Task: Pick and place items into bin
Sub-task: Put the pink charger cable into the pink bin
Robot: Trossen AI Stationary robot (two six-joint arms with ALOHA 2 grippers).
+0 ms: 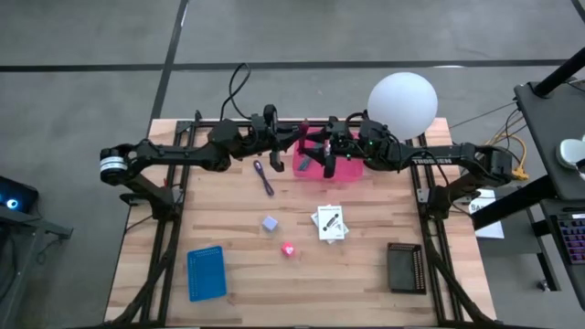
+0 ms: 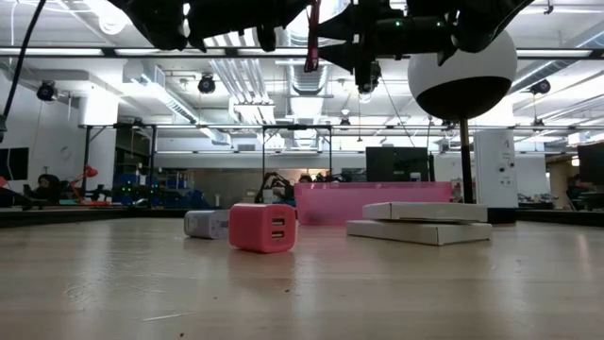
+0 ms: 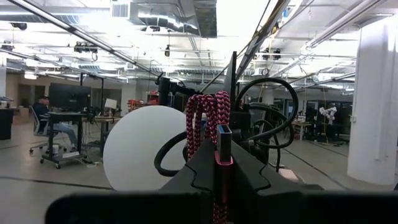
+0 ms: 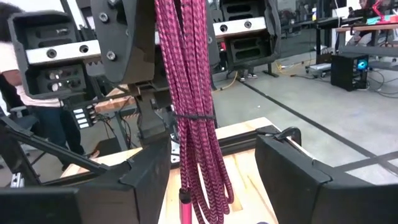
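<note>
A coiled magenta braided cable [image 4: 189, 112] hangs between the two arms above the pink bin [image 1: 352, 169] at the table's far middle. My left gripper [image 3: 222, 177], reaching in from the left, is shut on it. My right gripper [image 4: 211, 180], coming from the right, is open, with one finger on either side of the hanging coil and apart from it. On the table lie a purple cord [image 1: 265, 176], a lavender cube [image 1: 270, 222], a small pink piece [image 1: 289, 249] and two stacked flat white boxes, the top one with black print [image 1: 329, 222]. My left gripper pinches the coiled cable between its two fingers, near the end with the USB plug [image 3: 224, 140]. Several strands are bundled together in the hold. The coil hangs clear below the fingers, bound by a tie [image 4: 194, 116], and its lower loops [image 4: 211, 196] are above the table.
A white sphere [image 1: 402, 102] stands behind the bin by the right arm. A blue tray [image 1: 206, 271] lies near the left front, a black block [image 1: 405, 267] near the right front. People and desks show in the room beyond.
</note>
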